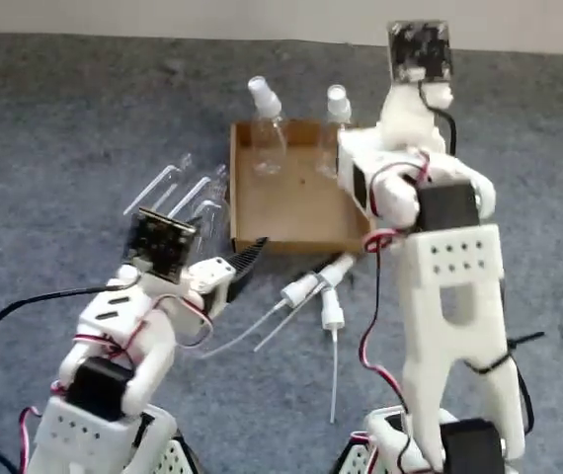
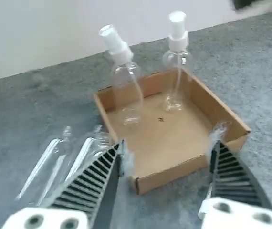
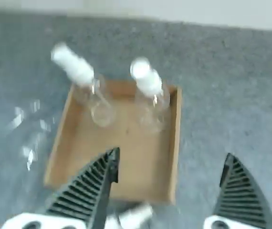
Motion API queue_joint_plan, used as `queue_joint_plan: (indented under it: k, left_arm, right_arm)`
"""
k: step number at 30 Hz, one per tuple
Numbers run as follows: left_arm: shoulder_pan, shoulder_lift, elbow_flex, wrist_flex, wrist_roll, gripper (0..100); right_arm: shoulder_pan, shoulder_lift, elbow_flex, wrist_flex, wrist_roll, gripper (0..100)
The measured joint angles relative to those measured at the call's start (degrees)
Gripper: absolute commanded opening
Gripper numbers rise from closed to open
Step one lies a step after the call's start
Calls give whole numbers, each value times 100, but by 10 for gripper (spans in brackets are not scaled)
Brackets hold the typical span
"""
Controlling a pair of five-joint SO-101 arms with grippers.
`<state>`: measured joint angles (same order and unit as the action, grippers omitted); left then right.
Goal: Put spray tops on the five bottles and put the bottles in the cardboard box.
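Note:
A shallow cardboard box lies mid-table. Two clear bottles with white spray tops stand upright at its far side, one on the left and one on the right. Uncapped clear bottles lie on the carpet to the left of the box. Loose spray tops with long tubes lie just in front of it. My left gripper is open and empty, close to the box's front left corner. My right gripper hangs open and empty above the right edge of the box.
Grey carpet covers the table. The right arm's white body rises in front of and to the right of the box, over its right edge. A thin tube from one spray top runs toward the near edge.

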<state>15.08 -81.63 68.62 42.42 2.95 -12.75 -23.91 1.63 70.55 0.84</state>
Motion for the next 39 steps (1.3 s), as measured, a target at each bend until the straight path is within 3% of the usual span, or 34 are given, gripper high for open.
queue_joint_plan:
  k: [9,14,21,25,29,34,39]
  left_arm:
    - [-1538,-9,-1125,1890,-967,234]
    - [-2321,255,-1266,2189,-1398,234]
    - [-3112,1969,-1714,2189,-1503,236]
    - [-3182,3024,-2259,2224,-1503,239]
    - [-3112,4079,-2866,2224,-1503,239]
    - [-2470,5354,-3323,2242,-1837,259]
    - [-2127,6163,-3578,2233,-1890,285]
  right_arm:
    - [0,-422,0,2242,677,274]
    - [-9,-431,316,2426,712,274]
    - [-387,-431,1240,2145,712,274]
    - [-967,-431,1398,2084,712,274]
    - [-1073,-457,1732,2066,712,274]
    - [-466,-1125,2822,2004,1292,274]
    - [668,-2295,3903,1978,2084,275]
